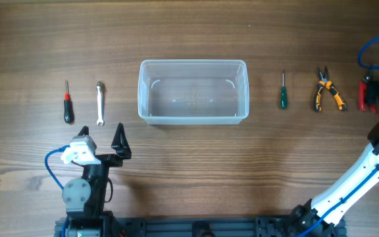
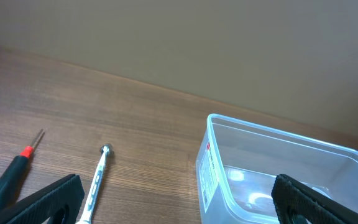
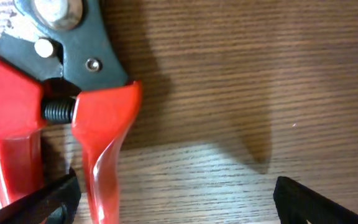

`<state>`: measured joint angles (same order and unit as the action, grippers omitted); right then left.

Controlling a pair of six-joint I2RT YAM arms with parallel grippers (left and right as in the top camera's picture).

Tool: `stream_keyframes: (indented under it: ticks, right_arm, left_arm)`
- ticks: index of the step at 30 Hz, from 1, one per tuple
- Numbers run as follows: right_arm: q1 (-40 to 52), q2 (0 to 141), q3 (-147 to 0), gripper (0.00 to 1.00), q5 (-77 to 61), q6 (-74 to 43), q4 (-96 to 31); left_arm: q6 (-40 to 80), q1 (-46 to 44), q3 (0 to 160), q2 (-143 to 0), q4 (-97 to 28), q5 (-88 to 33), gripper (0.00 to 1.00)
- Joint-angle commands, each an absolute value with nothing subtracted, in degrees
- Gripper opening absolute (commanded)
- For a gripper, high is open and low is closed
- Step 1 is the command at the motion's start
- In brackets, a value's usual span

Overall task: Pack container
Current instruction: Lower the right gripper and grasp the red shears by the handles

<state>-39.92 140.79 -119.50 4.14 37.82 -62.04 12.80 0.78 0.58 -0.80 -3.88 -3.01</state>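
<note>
Our left gripper (image 1: 117,148) gapes empty near the front-left corner and our right gripper (image 3: 179,208) spreads empty at the right edge over the off-centre red cutters (image 3: 101,143), so we may pinch one handle and drop them short of the mid-desk container (image 1: 193,63).

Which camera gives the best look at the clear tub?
The overhead view: the whole container shows, empty. The left wrist view catches only one end; the right wrist view misses it.

Clear rectangular plastic container (image 1: 193,91), rounded corners, thick rim, upright and open-topped, empty, mid-table
</note>
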Motion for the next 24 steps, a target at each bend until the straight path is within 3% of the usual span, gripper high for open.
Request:
stream_keyframes:
  ticks: [1, 5, 7, 9, 17, 19, 24]
  right_arm:
    - [-39.9, 142.0, -119.5, 1.0, 4.8, 38.0, -62.0]
    - [-39.9, 142.0, -119.5, 0.96, 4.7, 38.0, -61.9]
    - [-39.9, 142.0, -119.5, 0.76, 4.7, 38.0, -61.9]
    - [-39.9, 142.0, -119.5, 0.66, 4.7, 37.9, -61.9]
    - [-39.9, 142.0, -119.5, 0.67, 3.0, 37.5, -61.7]
    - [-39.9, 142.0, -119.5, 0.61, 2.1, 37.5, -61.3]
    - [-39.9, 142.0, -119.5, 0.57, 0.0, 37.5, -60.6]
  left_arm:
    - [13.3, 1.1, 0.3, -0.4, -4.2, -2.9, 1.0]
    - [13.3, 1.1, 0.3, -0.4, -4.2, -2.9, 1.0]
    - [13.3, 1.1, 0.3, -0.4, -4.2, -2.9, 1.0]
    - [13.3, 1.1, 0.3, -0.4, -4.2, -2.9, 1.0]
    - [13.3, 1.1, 0.3, -0.4, -4.2, -2.9, 1.0]
    - [13.3, 1.1, 0.3, -0.4, -4.2, -2.9, 1.0]
    - [13.3, 1.1, 0.3, -0.4, -4.2, -2.9, 0.99]
